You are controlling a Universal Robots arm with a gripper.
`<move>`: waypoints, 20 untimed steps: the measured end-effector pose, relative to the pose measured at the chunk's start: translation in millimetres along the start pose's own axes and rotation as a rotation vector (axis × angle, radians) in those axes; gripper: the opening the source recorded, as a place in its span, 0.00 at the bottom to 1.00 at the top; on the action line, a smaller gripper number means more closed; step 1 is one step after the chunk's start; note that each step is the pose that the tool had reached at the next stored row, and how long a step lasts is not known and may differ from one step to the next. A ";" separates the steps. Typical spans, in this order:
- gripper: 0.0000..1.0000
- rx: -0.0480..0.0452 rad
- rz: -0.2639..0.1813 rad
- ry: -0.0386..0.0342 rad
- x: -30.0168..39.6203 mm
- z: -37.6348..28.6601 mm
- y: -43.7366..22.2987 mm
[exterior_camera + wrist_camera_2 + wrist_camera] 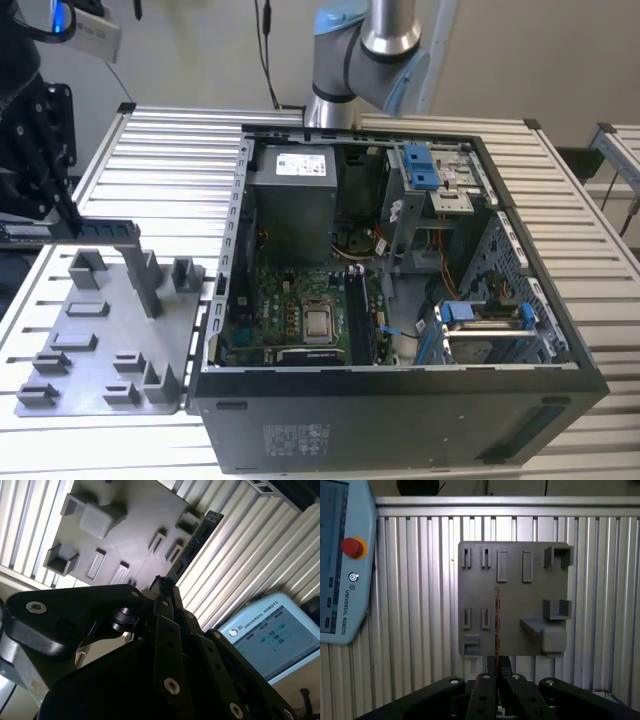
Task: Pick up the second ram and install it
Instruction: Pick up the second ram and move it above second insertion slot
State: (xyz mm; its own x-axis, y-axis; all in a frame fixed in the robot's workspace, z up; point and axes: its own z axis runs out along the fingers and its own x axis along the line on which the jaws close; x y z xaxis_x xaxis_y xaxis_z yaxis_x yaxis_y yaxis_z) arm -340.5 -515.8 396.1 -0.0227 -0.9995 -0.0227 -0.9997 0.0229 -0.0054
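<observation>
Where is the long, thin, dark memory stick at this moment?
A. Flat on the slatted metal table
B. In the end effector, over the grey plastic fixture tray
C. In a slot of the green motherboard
B: in the exterior view the end effector grips the long, thin, dark memory stick above the grey plastic fixture tray.

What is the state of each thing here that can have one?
gripper: shut on the second ram.
second ram: held above the fixture tray, not installed.
fixture tray: flat on the table.
computer case: open, side panel off.
teach pendant: screen lit.
</observation>
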 end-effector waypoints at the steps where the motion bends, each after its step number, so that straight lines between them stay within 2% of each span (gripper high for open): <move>1: 0.14 0.0000 0.000 0.0000 -0.1 0.0 -2.1; 20: 0.14 -0.0001 0.000 0.0000 -1.0 0.3 -46.2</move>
State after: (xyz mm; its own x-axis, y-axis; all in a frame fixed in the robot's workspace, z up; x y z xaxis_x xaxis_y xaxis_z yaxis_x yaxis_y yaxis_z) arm -294.3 -515.8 396.1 -0.0227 -0.9995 -0.0227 -0.9997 0.0228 -0.0054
